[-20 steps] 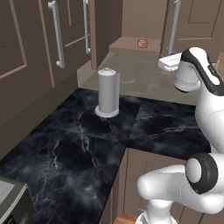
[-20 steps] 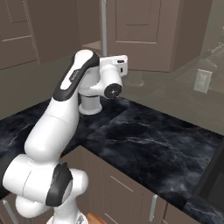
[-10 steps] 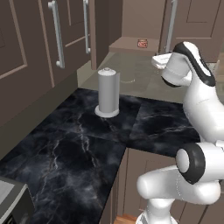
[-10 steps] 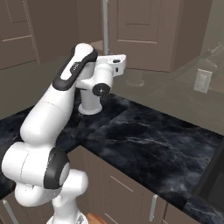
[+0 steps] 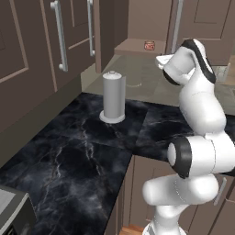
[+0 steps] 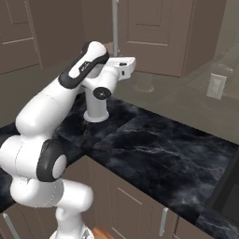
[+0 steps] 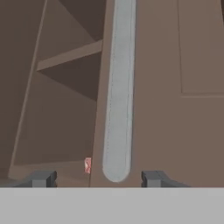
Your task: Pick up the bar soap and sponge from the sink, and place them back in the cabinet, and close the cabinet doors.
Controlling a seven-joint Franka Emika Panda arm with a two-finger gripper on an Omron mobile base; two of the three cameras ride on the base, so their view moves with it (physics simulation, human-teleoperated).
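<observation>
The orange-pink bar soap [image 5: 149,45] lies on the shelf inside the open brown cabinet [image 5: 134,47]; it also appears as a small sliver [image 7: 88,165] left of the door's edge. My gripper [image 7: 98,179] is open in front of a cabinet door [image 7: 179,87]. The lower end of the door's silver bar handle [image 7: 118,100] sits between the two fingertips [image 7: 41,178], with no contact visible. From the base, my hand [image 5: 165,60] [image 6: 122,65] hangs just below that handle [image 5: 176,23] [image 6: 115,21]. The sponge is out of view.
A grey paper towel roll [image 5: 113,97] stands upright on the black marble counter [image 5: 82,151], left of my arm. More brown doors with bar handles [image 5: 59,36] line the left wall. A wall outlet [image 6: 214,86] sits to the right, and a dark basin edge [image 6: 228,193] lies at the lower right.
My arm has swung the cabinet door further shut, its hand staying beside the handle. The bar soap and the paper towel roll have stayed put.
</observation>
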